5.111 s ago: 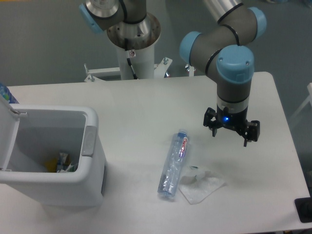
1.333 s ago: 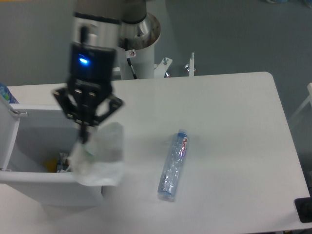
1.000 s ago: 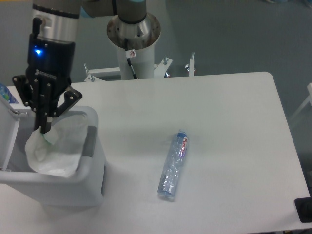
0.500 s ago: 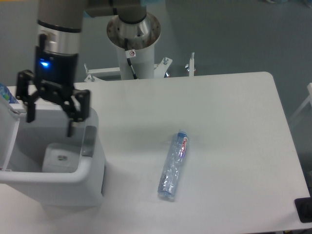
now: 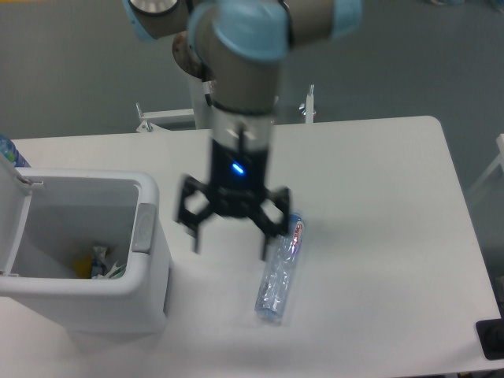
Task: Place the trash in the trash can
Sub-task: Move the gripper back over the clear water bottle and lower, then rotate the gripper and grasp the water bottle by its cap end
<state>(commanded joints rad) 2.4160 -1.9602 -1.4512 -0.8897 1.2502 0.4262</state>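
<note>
Worktop (image 5: pixel 378 205): white, matte, rounded corners, filling most of the view. Floor beyond it is plain grey-blue. At the far edge, a white pedestal (image 5: pixel 216 87) carries the arm's base, with a white bracket and bolts at its foot.

Arm (image 5: pixel 240 55): grey tubes, pale blue joint caps, motion-blurred. It reaches down over the middle of the worktop.

Gripper (image 5: pixel 229 240): black, blue light lit on its body, fingers spread wide apart and holding nothing. It hangs over bare worktop between the bin and the bottle. The right-hand finger (image 5: pixel 266 236) is high above the worktop, well clear of the bottle.

Bottle (image 5: pixel 279 272): crushed clear plastic with a red-and-white label near its far end, lying flat on the worktop right of centre, long axis running near-to-far with a slight lean.

Trash can (image 5: pixel 142 291): boxy white bin at the left, near edge of the worktop, with a grey latch (image 5: pixel 142 228) on its right wall. The white lid (image 5: pixel 14 213) is swung open and stands up on the left side. Inside, at the bottom, a small heap of mixed scraps (image 5: pixel 101 264) with yellow and greenish bits. The white tissue sheet cannot be made out among them.

Odds: a blue-patterned object (image 5: pixel 9 151) pokes in at the left edge behind the lid; a dark corner (image 5: pixel 492 339) shows at the near right edge.
</note>
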